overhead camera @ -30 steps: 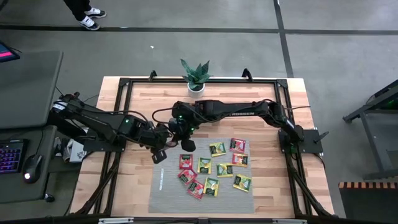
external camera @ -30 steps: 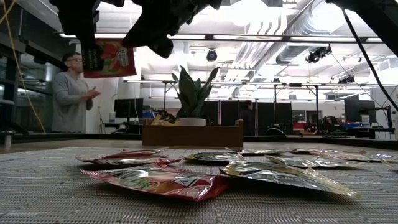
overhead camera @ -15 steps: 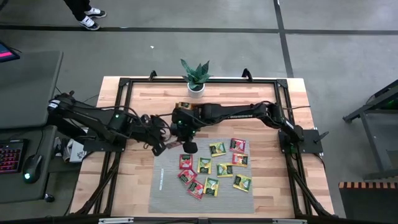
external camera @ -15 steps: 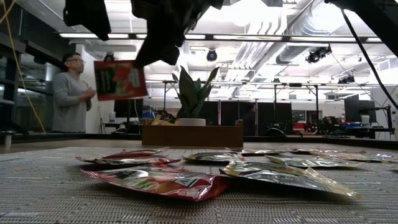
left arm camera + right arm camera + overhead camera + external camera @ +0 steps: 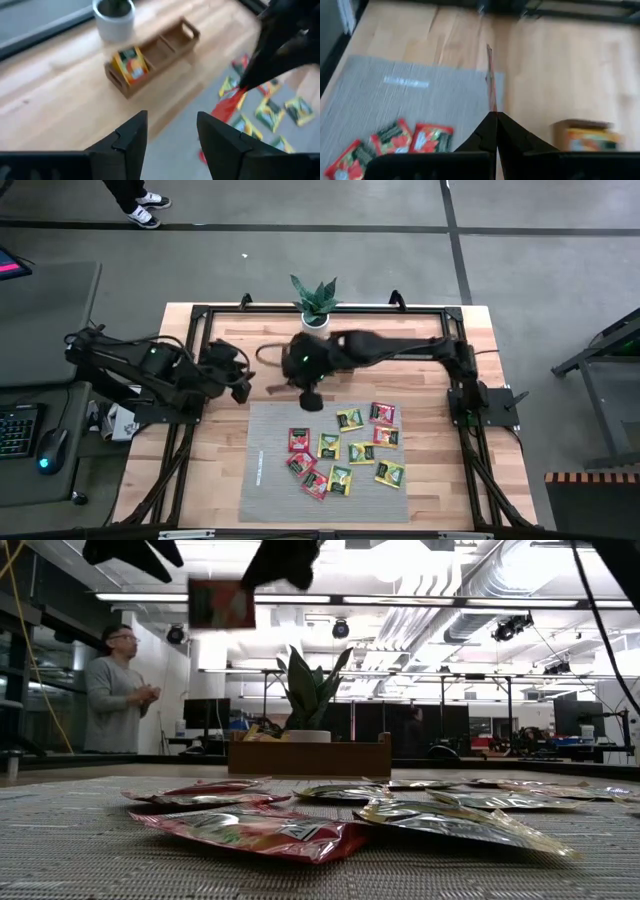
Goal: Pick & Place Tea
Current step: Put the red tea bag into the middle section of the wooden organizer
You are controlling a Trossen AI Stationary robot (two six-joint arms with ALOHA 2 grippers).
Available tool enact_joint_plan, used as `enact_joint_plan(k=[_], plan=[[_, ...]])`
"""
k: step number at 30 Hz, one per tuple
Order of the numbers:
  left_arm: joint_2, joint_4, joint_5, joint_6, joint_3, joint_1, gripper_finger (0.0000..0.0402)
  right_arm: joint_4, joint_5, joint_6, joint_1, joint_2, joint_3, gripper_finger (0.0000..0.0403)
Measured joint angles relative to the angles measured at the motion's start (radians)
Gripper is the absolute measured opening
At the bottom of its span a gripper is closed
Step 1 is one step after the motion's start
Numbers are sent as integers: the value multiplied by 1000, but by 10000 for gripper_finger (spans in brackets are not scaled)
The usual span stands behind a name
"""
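High view: our right gripper (image 5: 309, 396) hangs near the tray, our left gripper (image 5: 243, 385) off beside it, spare tea bags (image 5: 345, 448) on the mat (image 5: 262, 480).

Low view: a red tea bag (image 5: 221, 603) dangles high.

Left wrist view: our fingers (image 5: 131, 141) stand apart, empty; the tray (image 5: 152, 56) holds one yellow bag.

Right wrist view: our tips pinch the red bag's edge. That thin hold could slip and miss the tray.
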Motion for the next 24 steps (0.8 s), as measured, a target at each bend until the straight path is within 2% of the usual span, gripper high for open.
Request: enact_joint_plan(k=[6, 11, 20, 24], plan=[[-30, 59, -119, 44, -1, 0, 170, 34, 47, 12, -39, -100, 1, 0], [-23, 142, -159, 159, -2, 0, 170, 33, 68, 27, -78, -143, 1, 0], [-16, 140, -248, 112, -35, 0, 170, 24, 79, 48, -132, -224, 1, 0], [-20, 152, -263, 85, -74, 0, 170, 76, 76, 55, -128, -274, 2, 0]])
